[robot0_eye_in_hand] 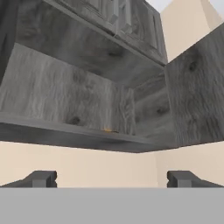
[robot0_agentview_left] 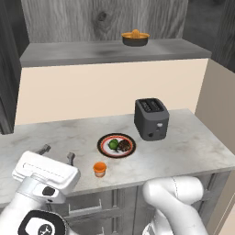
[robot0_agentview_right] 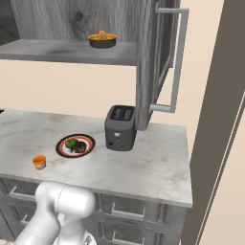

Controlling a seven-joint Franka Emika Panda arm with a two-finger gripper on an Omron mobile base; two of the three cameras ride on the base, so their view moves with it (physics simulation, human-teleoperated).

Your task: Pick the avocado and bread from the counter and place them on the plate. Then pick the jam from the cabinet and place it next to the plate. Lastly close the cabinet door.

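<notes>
You've got avocado (robot0_agentview_left: pixel 113 144) and bread (robot0_agentview_left: pixel 124 146) side by side on the plate (robot0_agentview_left: pixel 116 145), mid bench (robot0_agentview_left: pixel 193 137). Jam (robot0_agentview_left: pixel 99 169) upright just beside plate. Cabinet (robot0_agentview_left: pixel 114 53) door (robot0_agentview_right: pixel 165 57) open.

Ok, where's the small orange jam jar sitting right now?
The small orange cup-shaped jam jar stands on the pale marble counter, near its front edge, just front-left of the red-rimmed round plate in the left base view.

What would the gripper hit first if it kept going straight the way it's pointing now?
Probably the open cabinet: the open gripper aims up at its shelf edge and the interior above. Nothing shows in between, though depth is hard to judge.
</notes>
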